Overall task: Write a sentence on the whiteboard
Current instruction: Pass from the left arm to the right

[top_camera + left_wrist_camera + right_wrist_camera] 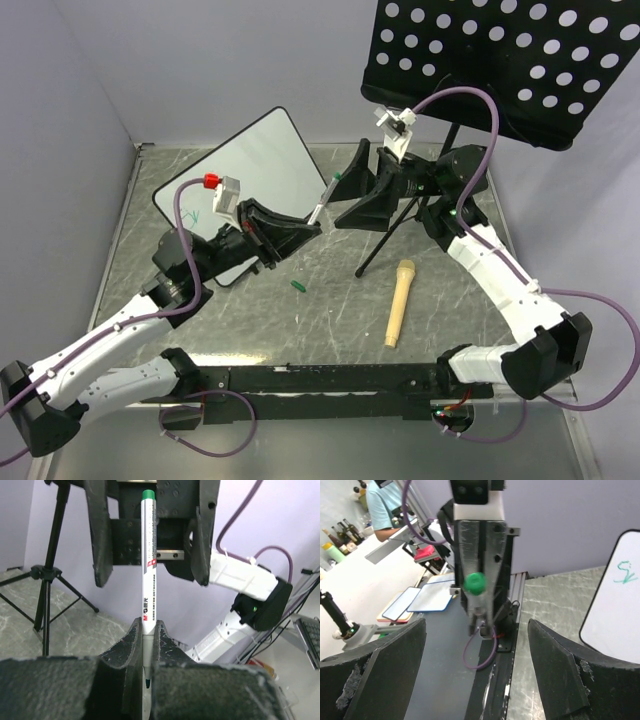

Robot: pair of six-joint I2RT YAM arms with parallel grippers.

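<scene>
The whiteboard (262, 160) lies at the back left of the table, with a short teal-green scrawl of the sentence (193, 215) near its left end. That scrawl (625, 573) also shows on the board (615, 615) in the right wrist view. My left gripper (308, 226) is shut on a white marker (322, 200), tip end down between the fingers (131, 640). The marker (149, 570) points its green back end (148, 495) at my right gripper (352, 190). That gripper (477, 670) stands wide open around the marker's end (475, 583), touching nothing.
A small green cap (297, 286) lies on the table below the left gripper. A wooden microphone-shaped piece (398, 303) lies to the right. The black perforated music stand (500, 60) rises at the back right, its tripod legs (385, 240) under the right arm.
</scene>
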